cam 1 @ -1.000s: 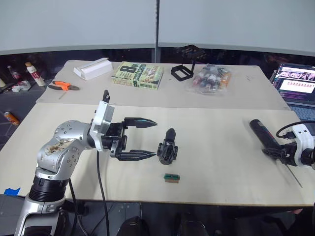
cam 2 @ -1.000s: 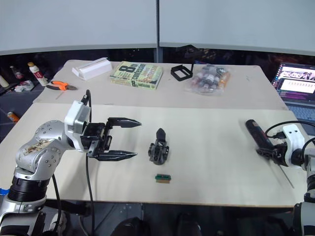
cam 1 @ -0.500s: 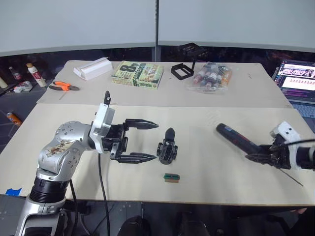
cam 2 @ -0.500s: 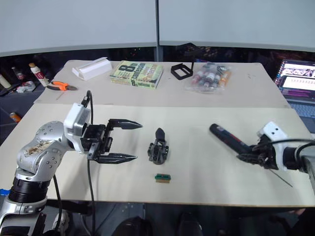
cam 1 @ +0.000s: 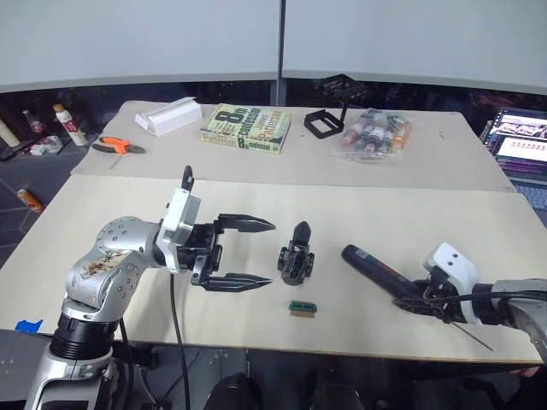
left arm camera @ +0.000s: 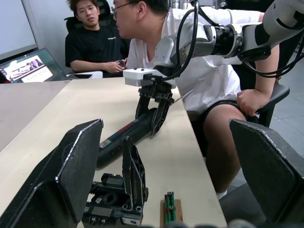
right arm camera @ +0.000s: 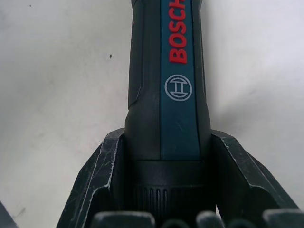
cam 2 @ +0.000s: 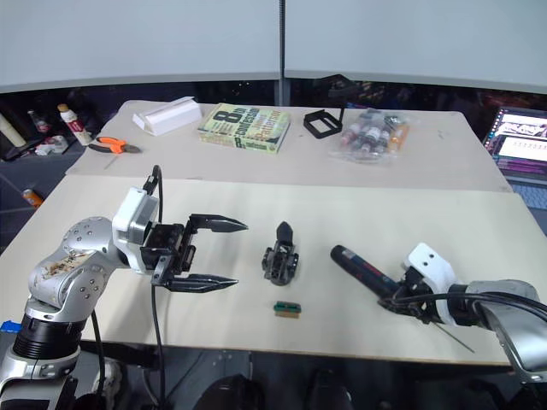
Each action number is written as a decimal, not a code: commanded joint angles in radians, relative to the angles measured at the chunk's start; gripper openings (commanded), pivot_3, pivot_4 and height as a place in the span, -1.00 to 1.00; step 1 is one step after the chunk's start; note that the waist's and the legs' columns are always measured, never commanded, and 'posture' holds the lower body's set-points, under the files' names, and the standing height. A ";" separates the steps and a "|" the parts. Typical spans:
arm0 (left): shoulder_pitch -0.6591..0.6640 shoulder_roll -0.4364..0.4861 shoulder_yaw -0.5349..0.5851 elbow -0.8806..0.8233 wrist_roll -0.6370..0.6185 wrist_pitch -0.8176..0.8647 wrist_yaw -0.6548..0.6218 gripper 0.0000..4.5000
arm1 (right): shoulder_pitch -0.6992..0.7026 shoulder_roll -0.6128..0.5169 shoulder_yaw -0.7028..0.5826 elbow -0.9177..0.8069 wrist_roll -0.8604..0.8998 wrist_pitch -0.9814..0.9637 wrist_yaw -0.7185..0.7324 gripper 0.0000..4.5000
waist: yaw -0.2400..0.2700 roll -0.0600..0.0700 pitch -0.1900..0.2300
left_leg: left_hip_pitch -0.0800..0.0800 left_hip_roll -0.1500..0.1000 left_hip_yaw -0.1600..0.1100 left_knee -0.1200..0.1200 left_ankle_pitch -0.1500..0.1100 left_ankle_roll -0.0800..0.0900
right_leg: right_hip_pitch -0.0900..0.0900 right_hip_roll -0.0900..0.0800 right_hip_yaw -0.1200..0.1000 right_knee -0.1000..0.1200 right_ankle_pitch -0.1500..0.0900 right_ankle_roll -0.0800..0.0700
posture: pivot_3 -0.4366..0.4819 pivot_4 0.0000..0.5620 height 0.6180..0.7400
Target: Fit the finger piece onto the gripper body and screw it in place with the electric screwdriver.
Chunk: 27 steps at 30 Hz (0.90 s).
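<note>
Electric screwdriver | clamped in right tool | left tool apart, seemingly empty

Left gripper hovers over the table, fingers spread wide, tips pointing at the gripper body just beside them. Small green-and-tan block lies near the body, on the side toward the table's front edge. Right gripper is clamped on the electric screwdriver, whose thick end points toward the body.

Read "BOSCH" in red letters on the electric screwdriver. Made out a large "8" on the book cover; could not read the rest.
</note>
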 commanded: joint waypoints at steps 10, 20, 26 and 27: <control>0.004 0.027 0.006 -0.024 0.013 -0.039 -0.021 1.00 | -0.148 -0.254 0.087 -0.067 0.028 0.183 0.123 0.99 | 0.001 -0.001 0.000 | 0.000 0.000 -0.001 0.000 0.000 0.000 | 0.000 0.000 0.000 0.000 0.001 -0.001 | -0.05 -0.47 1.00; 0.045 0.034 -0.030 -0.033 0.051 -0.084 -0.042 1.00 | -0.529 -0.276 0.490 -0.107 -0.017 0.531 0.101 0.99 | -0.006 -0.002 0.000 | -0.004 0.001 -0.003 0.000 0.000 0.000 | -0.003 -0.002 0.002 -0.001 0.004 -0.008 | -0.05 -0.47 1.00; 0.053 0.035 -0.042 -0.044 0.056 -0.091 -0.038 1.00 | -0.625 -0.226 0.646 -0.034 -0.113 0.491 0.068 0.99 | -0.004 -0.002 0.001 | -0.005 0.001 -0.002 0.001 0.000 0.000 | -0.004 -0.002 -0.003 -0.001 0.004 -0.008 | -0.05 -0.47 1.00; 0.053 0.035 -0.043 -0.046 0.056 -0.091 -0.036 1.00 | -0.630 -0.223 0.660 -0.022 -0.119 0.486 0.072 0.99 | -0.004 -0.002 0.001 | -0.005 0.001 -0.002 0.001 0.000 0.000 | -0.004 -0.002 -0.003 -0.001 0.004 -0.008 | -0.05 -0.47 1.00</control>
